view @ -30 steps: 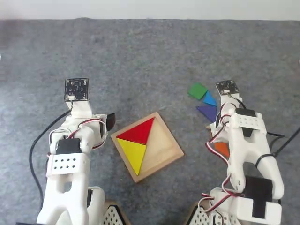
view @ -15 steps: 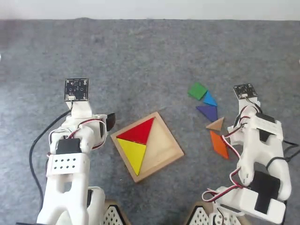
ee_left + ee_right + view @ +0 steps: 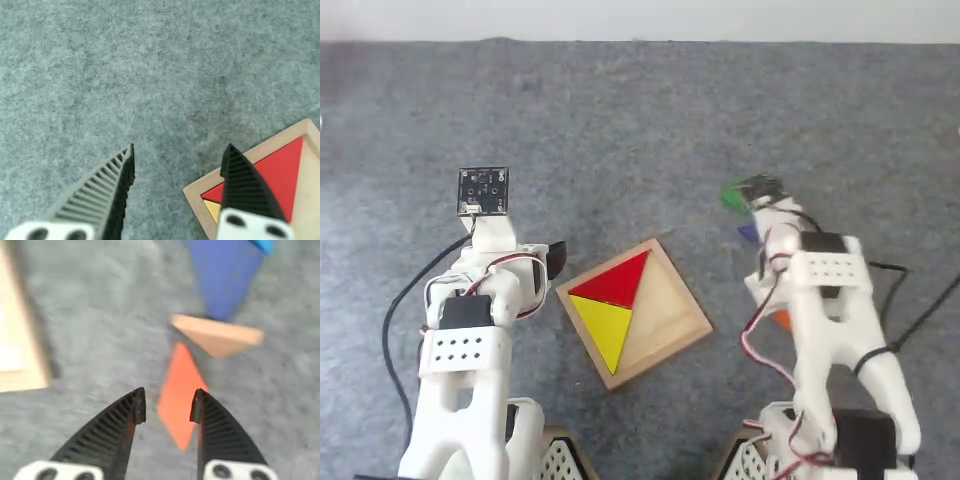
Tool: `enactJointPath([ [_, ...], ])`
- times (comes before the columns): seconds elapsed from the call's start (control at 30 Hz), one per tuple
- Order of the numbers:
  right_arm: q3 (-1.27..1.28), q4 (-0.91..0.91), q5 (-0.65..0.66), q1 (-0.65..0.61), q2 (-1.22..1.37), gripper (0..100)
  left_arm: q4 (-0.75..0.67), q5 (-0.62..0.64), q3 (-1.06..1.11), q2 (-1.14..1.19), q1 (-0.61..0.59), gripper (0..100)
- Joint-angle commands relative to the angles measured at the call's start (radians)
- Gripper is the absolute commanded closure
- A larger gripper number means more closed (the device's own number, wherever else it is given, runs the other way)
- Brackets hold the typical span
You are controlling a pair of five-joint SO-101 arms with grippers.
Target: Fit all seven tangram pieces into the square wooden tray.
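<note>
Your right gripper (image 3: 169, 394) hangs released, jaws apart over the orange piece (image 3: 179, 402), well apart from the tray (image 3: 670, 312). Your left gripper (image 3: 180, 147) is released too, at the tray's corner. Red triangle (image 3: 617, 283) and yellow triangle (image 3: 605, 328) lie inside.

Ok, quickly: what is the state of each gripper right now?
Left gripper: open, holding nothing.
Right gripper: open, holding nothing, above the orange piece.
</note>
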Motion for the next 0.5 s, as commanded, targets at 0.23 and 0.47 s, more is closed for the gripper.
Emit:
enactJointPath([
  [0.23, 0.055, -0.091, -0.031, -0.045, -0.001, 85.1, -0.015, 0.006, -0.005, -0.026, -0.002, 73],
  [0.47, 0.054, -0.174, 0.003, 0.036, 0.137, 85.1, -0.015, 0.006, -0.005, -0.026, -0.002, 73],
])
